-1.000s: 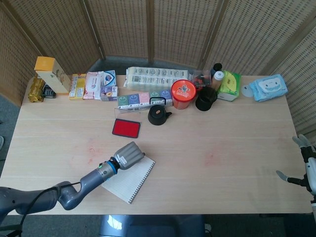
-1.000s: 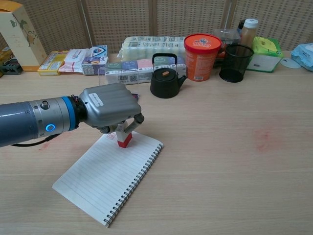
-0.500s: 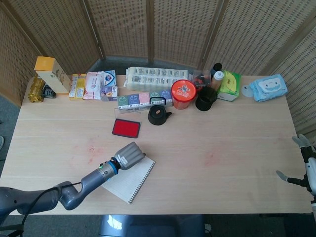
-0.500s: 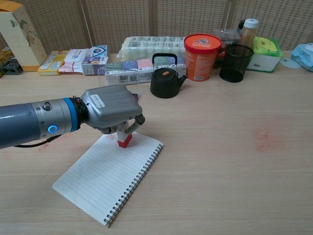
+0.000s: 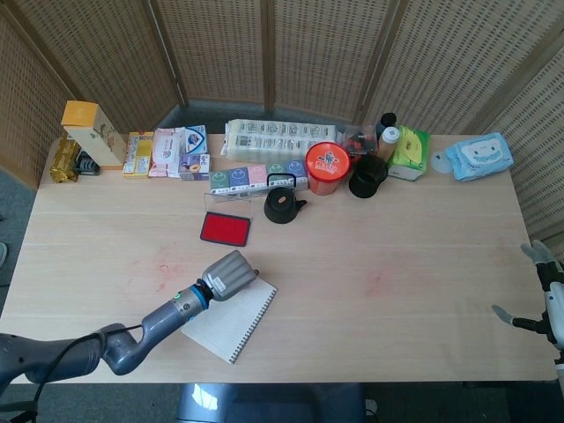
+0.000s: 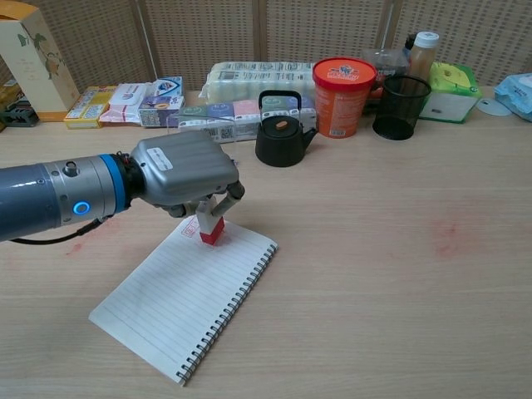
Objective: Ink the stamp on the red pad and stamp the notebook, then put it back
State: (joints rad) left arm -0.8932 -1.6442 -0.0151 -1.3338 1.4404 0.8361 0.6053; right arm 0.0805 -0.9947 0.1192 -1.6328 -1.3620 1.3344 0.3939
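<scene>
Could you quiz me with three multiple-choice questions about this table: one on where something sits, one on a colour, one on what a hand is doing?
1. Where does the black kettle stand?
A. On the notebook
B. In front of the orange tub with the red lid
C. At the table's near edge

2. What colour is the ink pad?
A. Red
B. Blue
C. Green

3. What is the left hand doing?
A. Lying flat and holding nothing
B. Lifting the kettle
C. Pinching the stamp at the notebook's top corner

Answers: 1 B, the chest view shows the kettle just in front of the tub, to its left. 2 A, the head view shows a red rectangle in a dark frame. 3 C, the fingers grip the stamp, its red end down at the page.
</scene>
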